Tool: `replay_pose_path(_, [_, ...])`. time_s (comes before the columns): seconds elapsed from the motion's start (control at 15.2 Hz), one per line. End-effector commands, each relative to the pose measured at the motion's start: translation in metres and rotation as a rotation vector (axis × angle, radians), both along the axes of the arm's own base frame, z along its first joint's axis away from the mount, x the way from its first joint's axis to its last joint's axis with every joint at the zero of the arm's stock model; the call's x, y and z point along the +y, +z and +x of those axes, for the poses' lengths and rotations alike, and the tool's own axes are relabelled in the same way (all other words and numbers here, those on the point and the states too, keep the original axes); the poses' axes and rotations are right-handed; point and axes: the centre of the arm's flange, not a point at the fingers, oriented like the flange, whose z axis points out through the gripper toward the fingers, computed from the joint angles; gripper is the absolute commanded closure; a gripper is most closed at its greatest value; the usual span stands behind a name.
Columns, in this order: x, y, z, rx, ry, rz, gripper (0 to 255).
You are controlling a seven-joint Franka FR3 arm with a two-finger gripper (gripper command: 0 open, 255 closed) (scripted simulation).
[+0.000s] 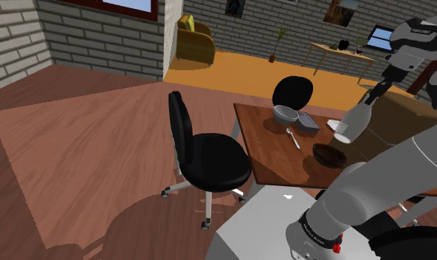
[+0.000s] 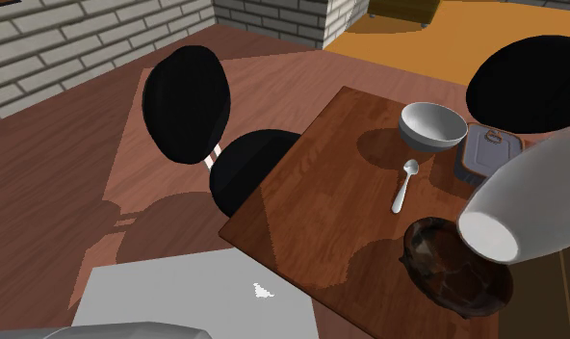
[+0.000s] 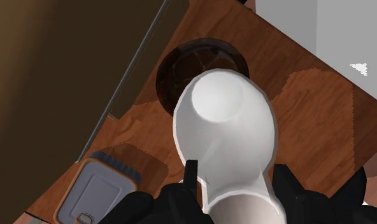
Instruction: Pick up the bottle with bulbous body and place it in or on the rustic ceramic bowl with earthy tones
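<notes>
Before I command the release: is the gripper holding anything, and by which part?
The gripper holds the white bottle by its narrow neck end; the bulbous body points toward the dark brown bowl.

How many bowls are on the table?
2. A pale grey bowl stands beside the tin; a dark brown bowl lies below the held white bottle. Others may be hidden.

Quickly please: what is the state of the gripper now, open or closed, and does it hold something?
Gripper: closed on the white bottle, in the air near the dark bowl.
</notes>
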Motion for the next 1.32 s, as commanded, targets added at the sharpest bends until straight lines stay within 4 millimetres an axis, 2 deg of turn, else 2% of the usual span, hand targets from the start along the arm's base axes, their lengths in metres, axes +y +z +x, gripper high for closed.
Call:
replay_pose_path(0.0, [0.001, -0.011, -0.001, 0.000, 0.000, -0.001, 255])
replay_pose_path(0.92, [0.001, -0.089, -0.001, 0.000, 0.000, -0.001, 255])
replay_pose_path(1.25, [0.001, -0.089, -0.001, 0.000, 0.000, -0.001, 255])
